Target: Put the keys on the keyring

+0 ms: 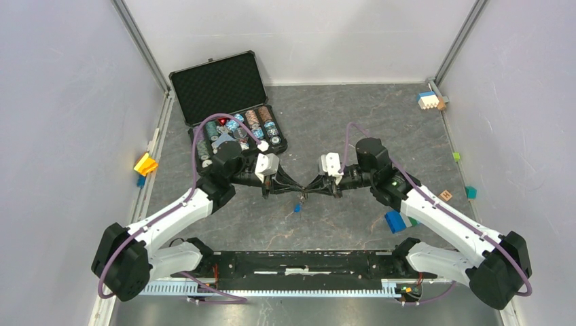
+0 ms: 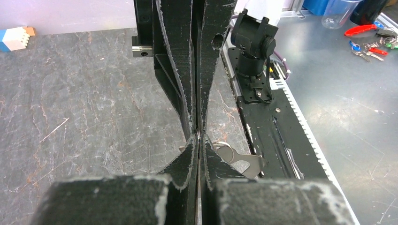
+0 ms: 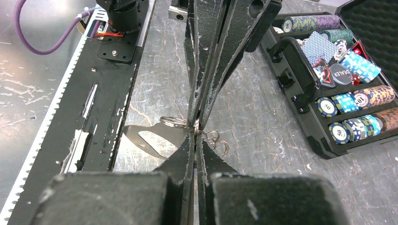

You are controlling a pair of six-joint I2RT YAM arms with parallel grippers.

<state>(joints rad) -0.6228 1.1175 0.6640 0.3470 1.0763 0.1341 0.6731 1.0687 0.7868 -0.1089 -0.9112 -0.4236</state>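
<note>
You are pinching the keyring [image 3: 173, 123] between both grippers, out in front of the open poker-chip case [image 1: 224, 85]. The left gripper [image 2: 199, 142] and right gripper [image 3: 196, 135] are meeting tip to tip, each pair of fingers pressing almost closed on the ring, and its flat metal tag [image 3: 145, 138] is hanging beside them. A blue-tagged key [image 1: 297, 208] is hanging just below the gripper tips.
</note>
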